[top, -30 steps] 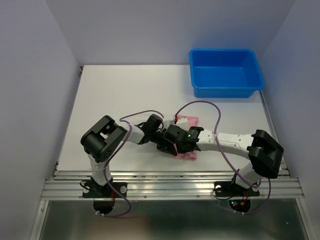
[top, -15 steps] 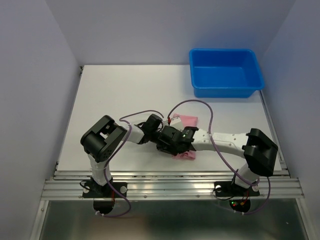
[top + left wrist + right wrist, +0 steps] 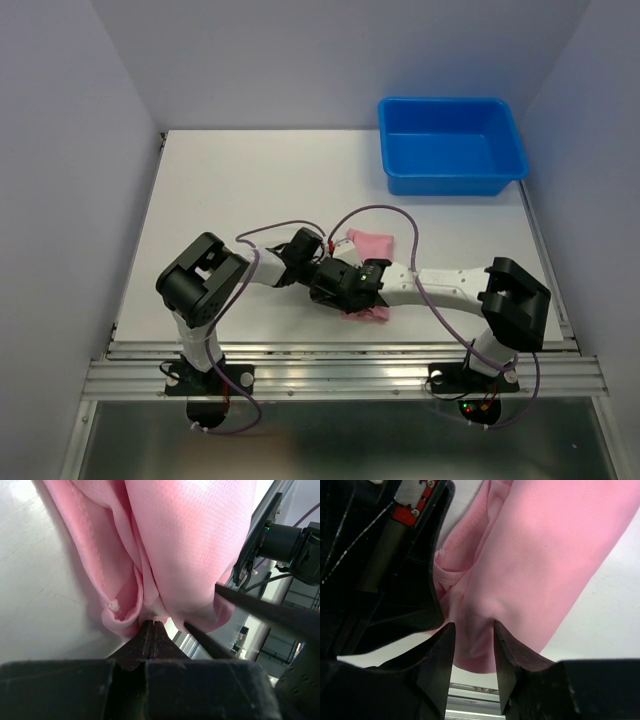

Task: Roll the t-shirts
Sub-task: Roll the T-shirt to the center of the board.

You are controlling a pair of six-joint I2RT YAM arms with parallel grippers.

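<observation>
Pale pink thin-fabric t-shirt (image 3: 372, 243) is lying bunched; at its 9 o'clock edge we're pinching its hem, left gripper (image 3: 151, 626) tips together, right gripper (image 3: 472, 626) opening beside a fold.

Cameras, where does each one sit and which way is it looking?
Top external: high behind the bases, looking down at the table, blue tub, left arm and right arm.
Left wrist: on the left arm, looking along the shut left gripper at the pink t-shirt.
Right wrist: on the right arm, looking past the right gripper at the same shirt.
Shared: both wrist views show the shirt's fold and part of the other arm.
</observation>
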